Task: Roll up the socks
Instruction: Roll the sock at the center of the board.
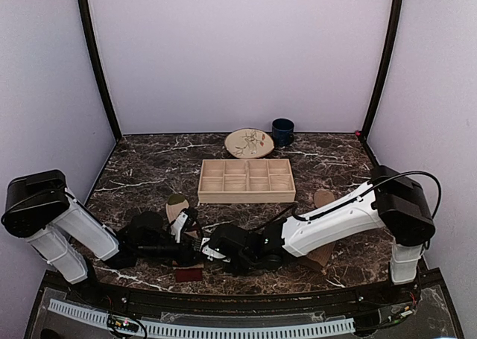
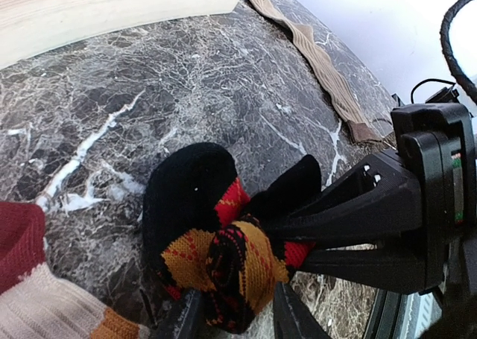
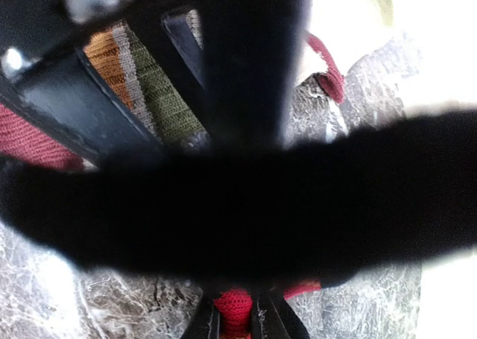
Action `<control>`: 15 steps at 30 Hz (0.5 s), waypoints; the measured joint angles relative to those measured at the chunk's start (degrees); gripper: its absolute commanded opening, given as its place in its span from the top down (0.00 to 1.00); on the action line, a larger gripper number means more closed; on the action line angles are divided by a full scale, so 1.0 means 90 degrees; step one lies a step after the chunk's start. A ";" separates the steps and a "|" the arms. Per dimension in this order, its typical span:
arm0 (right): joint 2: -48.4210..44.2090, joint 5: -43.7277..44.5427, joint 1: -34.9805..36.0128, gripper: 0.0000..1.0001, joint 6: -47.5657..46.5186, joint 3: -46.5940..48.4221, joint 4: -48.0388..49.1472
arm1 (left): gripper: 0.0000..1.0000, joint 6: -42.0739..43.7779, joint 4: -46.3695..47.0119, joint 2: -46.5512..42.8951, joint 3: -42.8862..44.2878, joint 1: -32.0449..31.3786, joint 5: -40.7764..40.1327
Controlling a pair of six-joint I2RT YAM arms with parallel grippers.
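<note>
The right gripper (image 3: 236,318) is clamping the argyle sock (image 2: 223,257); slipping risks unravelling its 6 o'clock roll

We are finding no readable text, no labels, brands, numbers or signs in any view, we are making out only an unlettered drawing on the plate (image 1: 249,142)

Walls (image 1: 238,48): pale lilac panels on three sides, plain.
Corner posts (image 1: 97,63): black, rising from both back corners.
Surface (image 1: 149,160): dark brown marble, white veins, slightly glossy.
Light: bright, even.
</note>
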 measured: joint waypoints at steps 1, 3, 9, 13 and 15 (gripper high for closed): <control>0.0005 -0.0075 -0.0029 1.00 0.0017 0.0051 -0.0075 | 0.64 0.0010 0.0000 -0.0041 -0.0036 -0.0002 -0.0024; 0.0017 -0.0214 -0.0075 1.00 0.0041 0.0143 -0.0221 | 0.65 0.0029 0.0000 -0.0141 -0.0102 -0.0002 -0.0083; 0.0058 -0.0617 -0.0143 1.00 0.0100 0.0432 -0.0627 | 0.64 0.0083 -0.0104 -0.0517 -0.0236 -0.0002 -0.0177; 0.0058 -0.0940 -0.0214 1.00 0.0119 0.0542 -0.0821 | 0.65 0.0126 -0.0199 -0.0653 -0.0240 -0.0002 -0.0223; 0.0058 -0.1129 -0.0270 1.00 0.0119 0.0590 -0.0911 | 0.64 0.0141 -0.0209 -0.0680 -0.0243 0.0000 -0.0255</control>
